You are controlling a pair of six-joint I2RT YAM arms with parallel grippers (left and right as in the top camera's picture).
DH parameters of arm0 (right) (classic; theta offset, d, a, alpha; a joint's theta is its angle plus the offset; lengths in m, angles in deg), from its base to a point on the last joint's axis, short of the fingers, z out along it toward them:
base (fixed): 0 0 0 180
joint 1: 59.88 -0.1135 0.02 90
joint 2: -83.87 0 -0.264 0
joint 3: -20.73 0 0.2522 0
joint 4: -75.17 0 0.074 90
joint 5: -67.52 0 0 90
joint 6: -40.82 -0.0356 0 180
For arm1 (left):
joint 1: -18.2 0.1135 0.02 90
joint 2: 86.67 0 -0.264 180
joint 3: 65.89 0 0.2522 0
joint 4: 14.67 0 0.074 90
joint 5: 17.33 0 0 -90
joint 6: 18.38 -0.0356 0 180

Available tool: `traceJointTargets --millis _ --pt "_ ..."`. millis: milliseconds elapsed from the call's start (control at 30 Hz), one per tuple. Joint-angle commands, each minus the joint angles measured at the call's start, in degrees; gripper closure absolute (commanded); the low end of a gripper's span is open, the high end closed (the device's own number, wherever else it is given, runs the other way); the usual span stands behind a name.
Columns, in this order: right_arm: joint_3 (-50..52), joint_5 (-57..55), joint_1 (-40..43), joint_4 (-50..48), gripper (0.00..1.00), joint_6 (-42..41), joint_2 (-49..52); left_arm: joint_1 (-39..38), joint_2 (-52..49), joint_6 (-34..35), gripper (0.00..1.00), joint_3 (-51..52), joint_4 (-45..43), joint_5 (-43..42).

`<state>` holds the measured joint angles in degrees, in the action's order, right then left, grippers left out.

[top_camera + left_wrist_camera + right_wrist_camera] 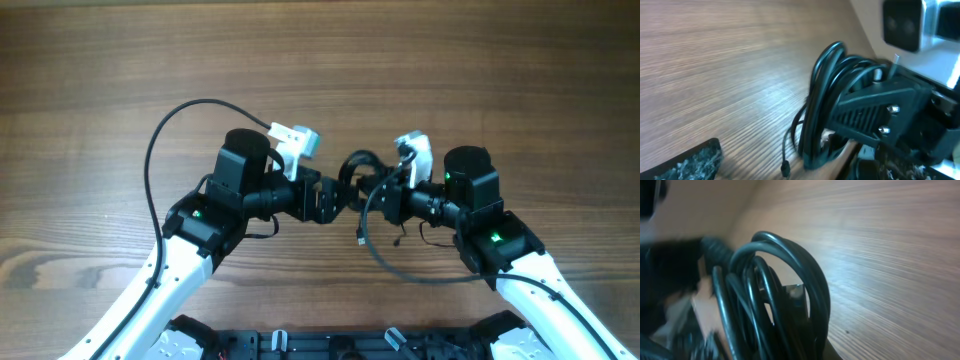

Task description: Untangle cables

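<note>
The cables (357, 166) form a small black coil held off the wooden table between my two grippers. My right gripper (378, 190) is shut on the coil. In the left wrist view its ribbed black finger (867, 107) presses against the looped cables (820, 95). My left gripper (332, 198) is open; its one visible finger (690, 161) stands well left of the coil. A loose strand hangs down to a tiny plug (785, 170), which also shows in the overhead view as a plug end (361, 240). The coil (770, 285) fills the right wrist view and hides that gripper's fingertips.
A thick black arm cable (158, 130) arcs out to the left of the left arm. Another thin loop (410, 275) sags toward the table's front edge under the right arm. The bare wooden table (320, 60) stretches away beyond the grippers.
</note>
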<state>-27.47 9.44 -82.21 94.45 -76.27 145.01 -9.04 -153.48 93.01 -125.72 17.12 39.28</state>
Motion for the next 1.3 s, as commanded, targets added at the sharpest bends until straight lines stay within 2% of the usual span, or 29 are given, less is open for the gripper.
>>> traceJointTargets --millis 0,33,100,133,200,267,333,433,467,500,533,567,600,633,700,733,800,867,967,1067,1200,1233,1267 --pt "-0.59 -10.08 0.07 -1.16 0.96 -18.53 -0.35 0.13 -0.35 17.35 0.0 -0.42 0.0 5.44" --pt "-0.59 -9.38 0.07 -1.57 0.96 -19.56 -0.35 0.13 -0.63 20.0 0.0 -0.44 -0.07 5.42" --pt "-0.59 -5.33 0.07 -2.51 0.96 -21.09 -0.35 -0.35 -2.51 29.62 0.0 -0.44 -1.46 5.42" --pt "-0.59 -4.9 0.07 -2.36 0.96 -21.05 -0.35 -1.14 -3.74 32.89 0.04 -0.42 -2.84 5.4" --pt "-0.59 -4.9 0.07 -1.53 0.96 -21.07 -0.35 -3.43 -5.7 36.13 0.07 -0.44 -5.55 5.42" --pt "-0.59 -4.92 0.07 -1.29 0.96 -21.09 -0.33 -6.16 -7.8 36.39 0.14 -0.44 -9.6 6.05" --pt "-0.59 -4.87 0.07 -1.27 0.96 -21.09 -0.35 -7.3 -9.07 38.56 0.29 -0.44 -10.1 8.68" --pt "-0.59 -5.01 0.07 -0.26 0.96 -20.87 -0.33 -7.17 -11.08 39.93 0.58 -0.44 -9.97 15.43" --pt "-0.59 -4.9 0.07 -0.26 0.96 -20.87 -0.35 -6.91 -11.26 41.42 0.61 -0.44 -9.99 16.15" --pt "-0.59 -4.92 0.07 0.02 0.96 -20.37 -0.35 -6.64 -11.26 42.1 0.6 -0.44 -10.23 16.04" --pt "-0.59 -5.14 0.07 0.55 0.95 -16.11 -0.33 -6.23 -11.19 40.3 0.43 -0.44 -10.38 15.87" --pt "-0.59 -5.22 0.11 1.03 0.95 -12.57 -0.35 -5.81 -11.08 34.84 0.28 -0.44 -10.49 14.67" --pt "-0.59 -5.09 0.13 1.46 0.96 -9.77 -0.35 -5.29 -10.75 30.36 0.21 -0.44 -10.56 13.16" --pt "-0.59 -5.09 0.11 2.8 0.95 -6.58 -0.35 -3.43 -9.25 21.11 0.14 -0.44 -10.56 8.46" --pt "-0.59 -4.9 0.11 5.73 0.95 -2.6 -0.35 -0.22 -6.1 8.94 0.06 -0.44 -10.29 1.97" --pt "-0.59 -4.28 0.11 7.69 0.96 -0.48 -0.35 1.42 -4.2 0.7 0.0 -0.44 -9.07 0.35" --pt "-0.59 2.08 0.11 8.46 0.96 4.76 -0.33 2.47 -2.97 -7.76 0.0 -0.44 -6.67 0.37" --pt "-0.59 12.2 0.11 8.81 0.95 9.6 -0.33 2.32 -2.95 -12.26 0.0 -0.44 -6.4 -3.91" --pt "-0.59 13.44 0.11 10.01 0.96 9.05 -0.33 2.23 -2.95 -18.38 0.02 -0.44 -4.15 -12.22" --pt "-0.59 16.2 0.11 9.88 0.95 8.9 -0.33 2.23 -2.95 -22.64 0.18 -0.44 2.6 -12.24" --pt "-0.59 16.2 0.11 9.75 0.95 8.94 -0.15 1.53 -3.41 -22.73 0.19 -0.42 5.6 -12.22" --pt "-0.59 16.2 0.11 9.55 0.95 9.05 0.17 0.83 -3.5 -22.73 0.22 -0.42 5.35 -12.17" --pt "-0.59 16.2 0.11 9.53 0.95 9.01 0.5 0.31 -3.61 -22.71 0.31 -0.42 5.14 -11.54"
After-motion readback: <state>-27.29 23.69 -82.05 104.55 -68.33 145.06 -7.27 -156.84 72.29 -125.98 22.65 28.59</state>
